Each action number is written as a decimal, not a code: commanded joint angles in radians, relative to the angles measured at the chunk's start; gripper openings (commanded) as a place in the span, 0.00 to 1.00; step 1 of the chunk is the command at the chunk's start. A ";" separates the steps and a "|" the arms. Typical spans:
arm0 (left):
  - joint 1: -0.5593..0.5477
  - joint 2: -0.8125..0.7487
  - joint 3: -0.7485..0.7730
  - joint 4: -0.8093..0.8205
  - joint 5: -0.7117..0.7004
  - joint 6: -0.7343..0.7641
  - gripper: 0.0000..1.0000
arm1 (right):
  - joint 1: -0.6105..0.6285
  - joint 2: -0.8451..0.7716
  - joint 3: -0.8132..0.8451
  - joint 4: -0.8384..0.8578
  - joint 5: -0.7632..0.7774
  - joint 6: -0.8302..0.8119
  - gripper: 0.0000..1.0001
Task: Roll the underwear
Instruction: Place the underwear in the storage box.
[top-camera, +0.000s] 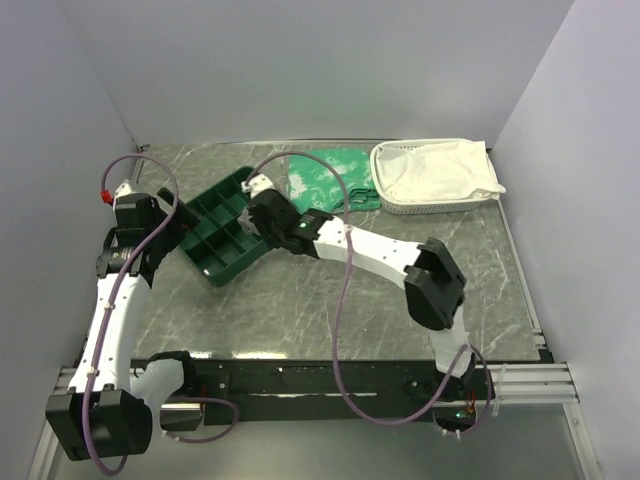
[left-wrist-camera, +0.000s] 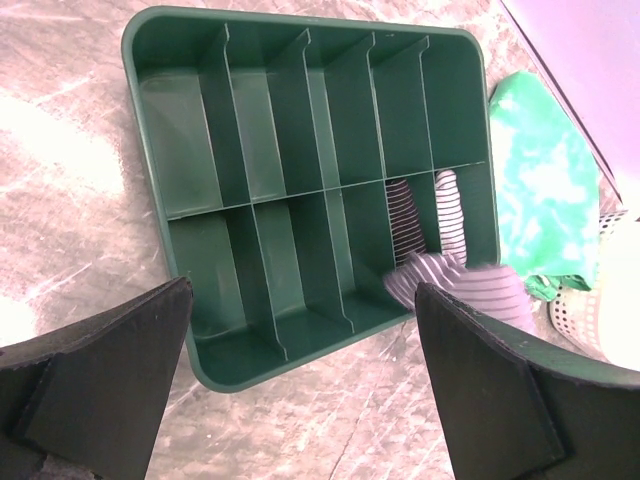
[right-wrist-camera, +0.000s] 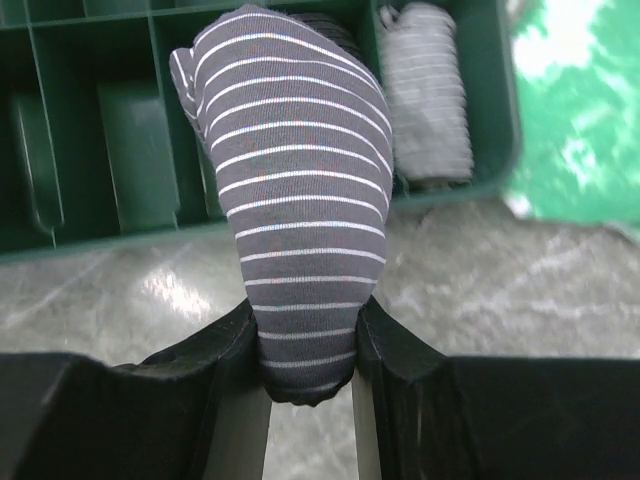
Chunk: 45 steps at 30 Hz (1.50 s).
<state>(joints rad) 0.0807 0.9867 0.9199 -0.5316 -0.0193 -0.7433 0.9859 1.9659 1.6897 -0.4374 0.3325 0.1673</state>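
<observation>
top: tray (top-camera: 215, 240) on bench (top-camera: 300, 300), right hand (top-camera: 262, 190) seemingly over its far corner | left wrist: left hand (left-wrist-camera: 300, 390) wide open, empty, above tray | right wrist: right hand pinching rolled underwear (right-wrist-camera: 300, 180) over tray edge, beside second roll (right-wrist-camera: 430, 100)

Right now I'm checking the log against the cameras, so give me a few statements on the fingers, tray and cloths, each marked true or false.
1. The right fingers are shut on the grey striped underwear. True.
2. The left fingers are shut on a cloth. False: they stand open with nothing between them.
3. A paler striped roll sits in a corner compartment of the green divided tray. True.
4. The green patterned cloth lies inside the tray. False: it lies on the table beside it.
5. The white basket is empty. False: a white cloth fills it.
</observation>
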 joint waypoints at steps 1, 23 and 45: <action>0.011 -0.017 0.013 -0.014 0.010 0.021 0.99 | 0.026 0.076 0.140 -0.064 0.046 -0.092 0.00; 0.067 0.010 0.007 -0.002 0.084 0.067 1.00 | 0.056 0.330 0.456 -0.185 0.053 -0.210 0.00; 0.128 0.033 -0.016 0.012 0.151 0.094 0.97 | 0.048 0.429 0.530 -0.169 -0.052 -0.169 0.00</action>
<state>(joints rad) 0.2001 1.0145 0.9054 -0.5438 0.1066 -0.6720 1.0363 2.3669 2.1815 -0.6346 0.3275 -0.0238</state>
